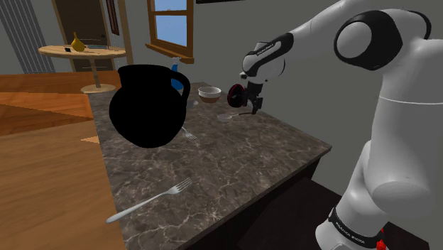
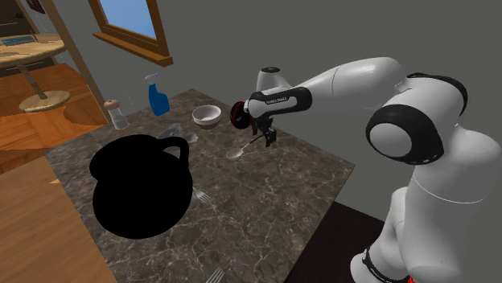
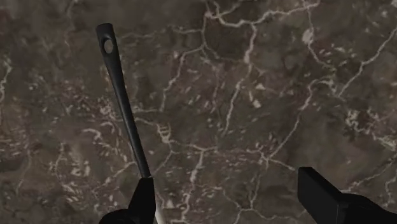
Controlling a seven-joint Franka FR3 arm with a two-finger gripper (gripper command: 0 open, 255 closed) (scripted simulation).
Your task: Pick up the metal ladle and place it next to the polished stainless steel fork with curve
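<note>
The metal ladle has its bowl on the dark marble counter, and its thin handle rises toward my gripper. In the wrist view the fingers stand wide apart, and the handle runs along the inner side of one fingertip while the other fingertip is well clear of it. In the shoulder view the ladle lies just below the gripper. A shiny fork lies near the counter's front edge. A second fork peeks out beside the jug.
A large black jug stands mid-counter between the ladle and the front fork. A small bowl, a blue spray bottle and a shaker sit along the back. The counter drops off at the shoulder view's right edge.
</note>
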